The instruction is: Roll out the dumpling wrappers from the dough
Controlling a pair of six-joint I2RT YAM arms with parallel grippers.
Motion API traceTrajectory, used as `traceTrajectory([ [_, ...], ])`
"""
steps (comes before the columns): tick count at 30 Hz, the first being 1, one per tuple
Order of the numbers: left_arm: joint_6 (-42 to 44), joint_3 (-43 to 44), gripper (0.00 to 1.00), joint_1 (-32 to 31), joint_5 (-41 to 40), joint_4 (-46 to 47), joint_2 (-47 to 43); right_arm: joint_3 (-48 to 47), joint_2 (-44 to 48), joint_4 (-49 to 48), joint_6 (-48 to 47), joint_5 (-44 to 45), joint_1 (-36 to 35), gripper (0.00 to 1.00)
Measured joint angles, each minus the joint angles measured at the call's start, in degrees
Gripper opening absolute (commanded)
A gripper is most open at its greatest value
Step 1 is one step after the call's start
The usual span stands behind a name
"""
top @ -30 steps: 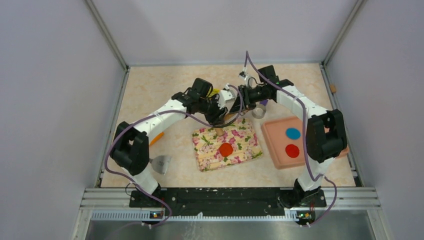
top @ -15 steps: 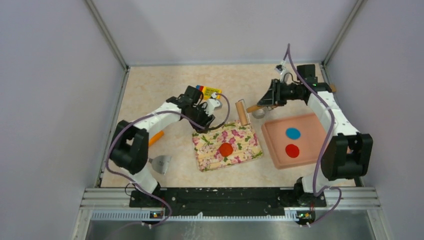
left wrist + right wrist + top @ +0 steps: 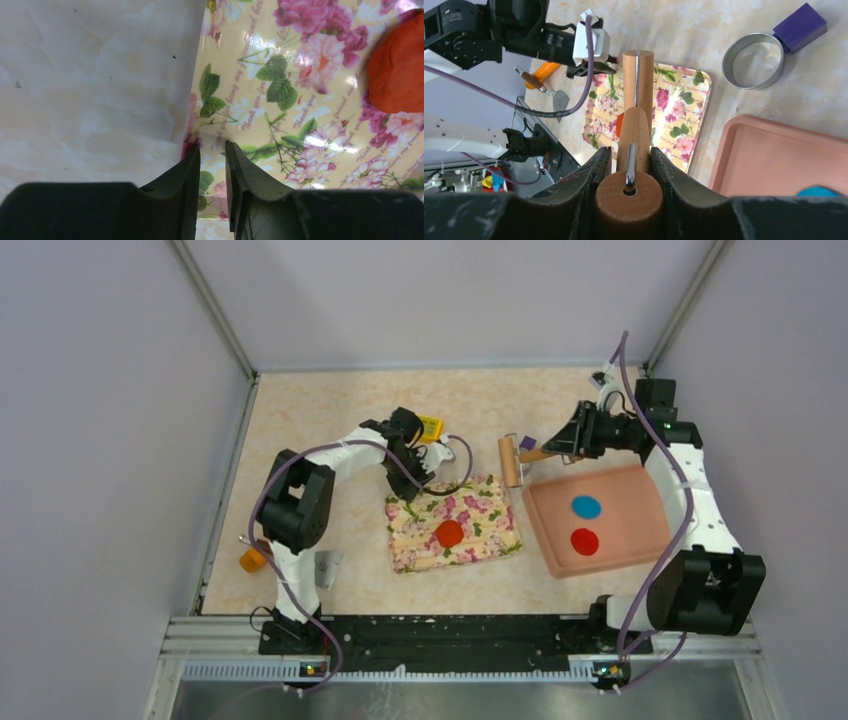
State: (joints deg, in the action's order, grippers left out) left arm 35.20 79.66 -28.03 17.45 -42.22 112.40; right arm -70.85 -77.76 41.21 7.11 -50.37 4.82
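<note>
Pale marbled table (image 3: 330,420) is carrying everything. Left pincer (image 3: 212,150) is hanging nearly closed over the floral mat's (image 3: 480,530) far-left corner; it is gripping nothing. Dough (image 3: 449,533), a smooth round red-orange patch, is lying mid-mat. Right pincer (image 3: 630,152) is clenching the wooden rolling pin's (image 3: 638,75) handle, far right of the mat.

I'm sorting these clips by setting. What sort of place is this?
Probably a robot lab cell staged for play cooking: plain grey walls, a rolling pin in the right gripper, clay dough on a floral board.
</note>
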Motion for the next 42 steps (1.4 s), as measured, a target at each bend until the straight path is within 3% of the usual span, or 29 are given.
traceTrajectory([
  [7,-0.3,2.3,0.34,0.0,-0.9,0.7,1.6,1.6,1.7,1.3,-0.3,0.2,0.2,0.00],
  [13,-2.6,2.3,0.45,0.0,0.0,1.2,1.3,3.1,2.5,1.8,-1.4,1.5,0.2,0.00],
  [17,-6.1,-1.4,0.50,0.2,4.4,2.9,-4.0,4.3,2.6,2.9,-2.0,2.3,-1.2,0.00],
  [22,-22.1,-7.0,0.49,1.0,2.6,5.6,-16.1,4.5,0.9,3.3,-2.6,3.8,-8.7,0.00],
  [30,-45.6,-13.9,0.53,9.0,-5.3,7.8,-18.9,6.8,-4.3,-2.0,-0.9,3.3,-16.2,0.00],
  [33,-50.8,-17.0,0.50,12.2,-4.5,7.6,-18.3,9.1,-4.8,-6.8,1.8,2.8,-18.9,0.00],
  [37,-54.5,-20.2,0.37,13.2,0.2,9.1,-17.6,11.2,-5.9,-12.0,5.6,2.6,-21.8,0.00],
  [42,-57.5,-23.6,0.36,12.8,4.1,11.3,-17.0,11.6,-8.0,-14.5,8.2,3.8,-23.0,0.00],
])
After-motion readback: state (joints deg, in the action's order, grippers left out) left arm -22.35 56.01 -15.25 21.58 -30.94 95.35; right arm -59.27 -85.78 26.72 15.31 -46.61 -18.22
